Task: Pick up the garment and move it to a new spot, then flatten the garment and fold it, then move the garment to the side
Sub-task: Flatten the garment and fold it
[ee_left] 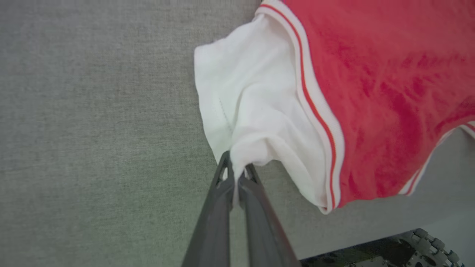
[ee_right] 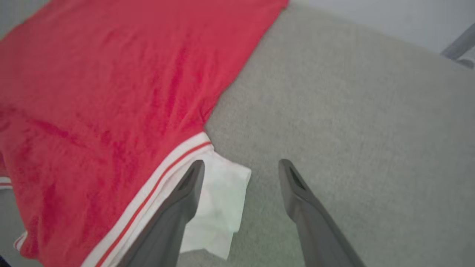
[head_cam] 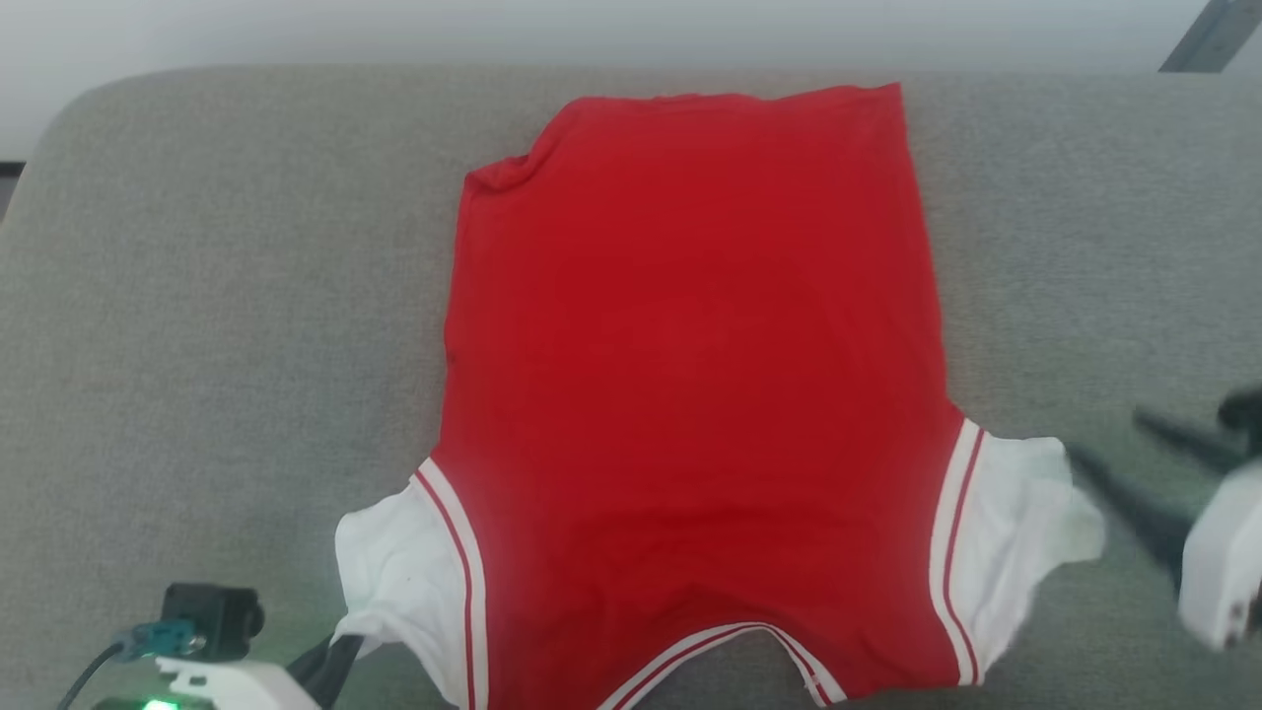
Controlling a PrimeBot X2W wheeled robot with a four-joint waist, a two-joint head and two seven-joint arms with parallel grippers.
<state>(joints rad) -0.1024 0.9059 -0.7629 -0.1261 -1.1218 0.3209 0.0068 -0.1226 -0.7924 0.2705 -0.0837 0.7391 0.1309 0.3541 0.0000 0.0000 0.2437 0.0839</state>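
Note:
The garment (head_cam: 690, 375), a red jersey T-shirt with white striped-trim sleeves, lies spread flat on the grey table (head_cam: 197, 296), neck toward me and hem at the far side. My left gripper (ee_left: 234, 168) is shut on the edge of the garment's left white sleeve (ee_left: 245, 107), pinching a fold of it; in the head view that gripper (head_cam: 330, 663) sits at the lower left beside the sleeve. Over at the right, my right gripper (ee_right: 239, 165) stands open just off the right white sleeve (ee_right: 222, 200), nothing between its fingers; the head view shows it (head_cam: 1109, 444) blurred.
Bare grey table surface (ee_right: 352, 129) stretches to the right and left of the garment. The table's rounded far edge meets a pale wall (head_cam: 394, 30). A dark patterned floor mat (ee_left: 400, 252) shows past the table's near edge.

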